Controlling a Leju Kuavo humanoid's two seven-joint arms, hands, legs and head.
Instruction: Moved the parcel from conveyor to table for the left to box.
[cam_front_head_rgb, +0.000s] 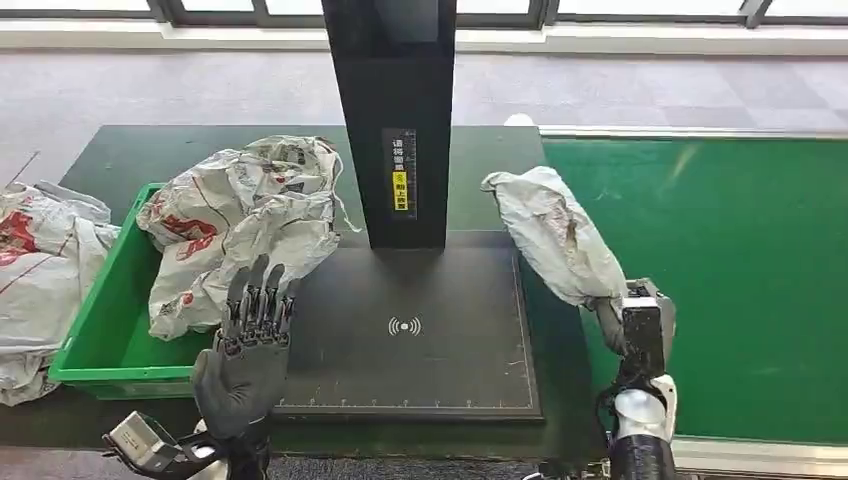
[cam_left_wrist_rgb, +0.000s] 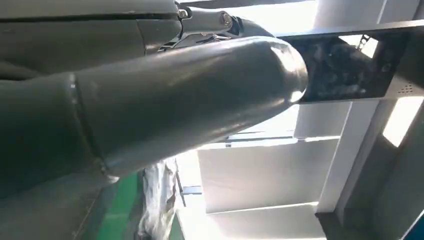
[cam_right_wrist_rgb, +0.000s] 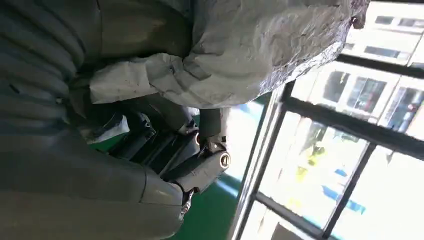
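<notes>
My right hand (cam_front_head_rgb: 628, 325) grips the grey parcel (cam_front_head_rgb: 555, 232) by its near end, lifted over the worktop (cam_front_head_rgb: 480, 170) edge beside the green conveyor (cam_front_head_rgb: 740, 260). My left hand (cam_front_head_rgb: 248, 345) hovers, fingers spread and holding nothing, by the green bin (cam_front_head_rgb: 110, 330), probably touching no bag.

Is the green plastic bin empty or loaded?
Loaded: a crumpled white plastic parcel with red print fills the green plastic bin and bulges above its rim.
</notes>
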